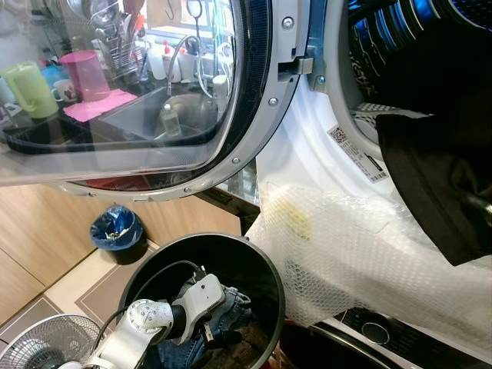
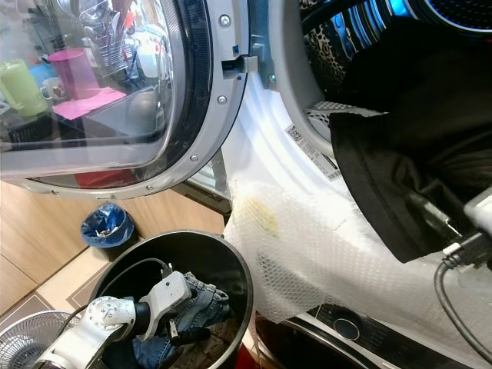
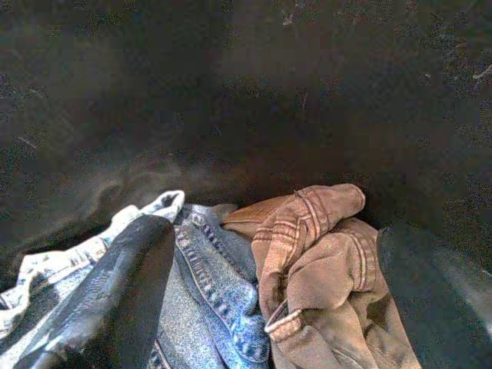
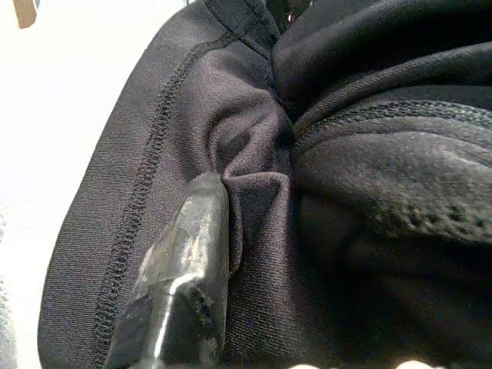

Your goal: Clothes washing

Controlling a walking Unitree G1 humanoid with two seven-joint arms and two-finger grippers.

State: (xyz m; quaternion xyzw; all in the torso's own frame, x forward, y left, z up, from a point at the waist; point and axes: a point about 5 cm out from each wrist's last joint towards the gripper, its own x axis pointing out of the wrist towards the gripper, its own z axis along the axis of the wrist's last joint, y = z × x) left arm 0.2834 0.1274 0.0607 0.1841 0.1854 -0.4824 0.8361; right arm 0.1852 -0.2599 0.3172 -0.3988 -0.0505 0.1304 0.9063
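- Our left hand hangs spread over jeans and a brown garment in the bin; soft, heavy denim, best pinched at a fold.
- Our right hand grips the limp black cloth draped from the washer mouth.

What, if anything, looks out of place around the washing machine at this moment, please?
A black garment hangs half out of the drum over the door opening, with the right end effector pressed into it. Bubble wrap with a yellowish stain drapes the machine's front.
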